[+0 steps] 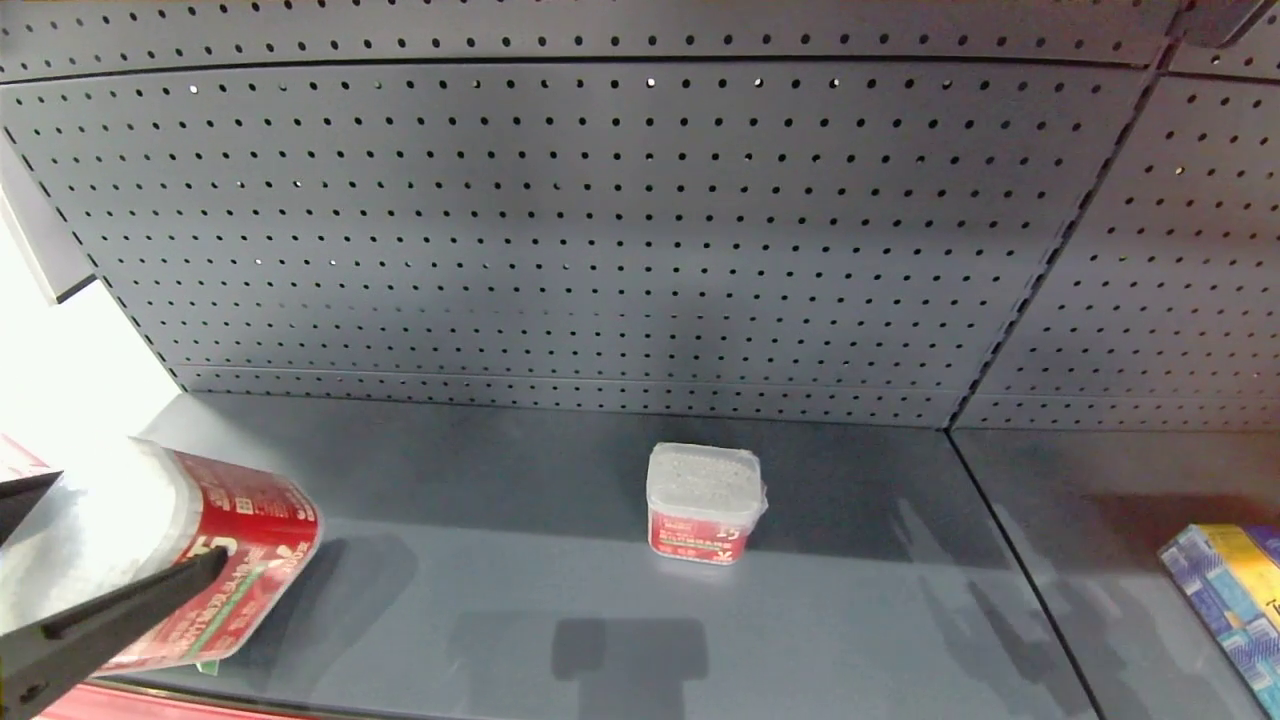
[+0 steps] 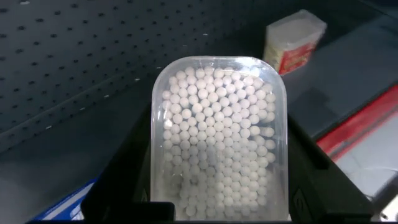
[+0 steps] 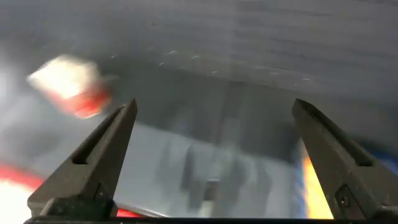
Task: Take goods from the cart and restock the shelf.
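Observation:
A clear tub with a red label [image 1: 225,565], full of small white beads [image 2: 217,143], hangs tilted over the left end of the grey shelf [image 1: 520,600]. My left gripper [image 1: 135,520] is shut on it, one black finger [image 1: 120,610] lying across its label. A second tub of the same kind [image 1: 705,503] stands upright in the middle of the shelf, and the left wrist view has it [image 2: 295,40] beyond the held one. My right gripper [image 3: 214,107] is open with nothing between its fingers, facing the shelf with the standing tub [image 3: 71,87] off to one side.
A perforated grey back panel [image 1: 600,250] closes the shelf behind. An upright [image 1: 1050,260] divides it from the bay on the right, where blue and yellow boxes [image 1: 1230,590] lie. A red strip [image 1: 150,705] runs along the shelf's front edge.

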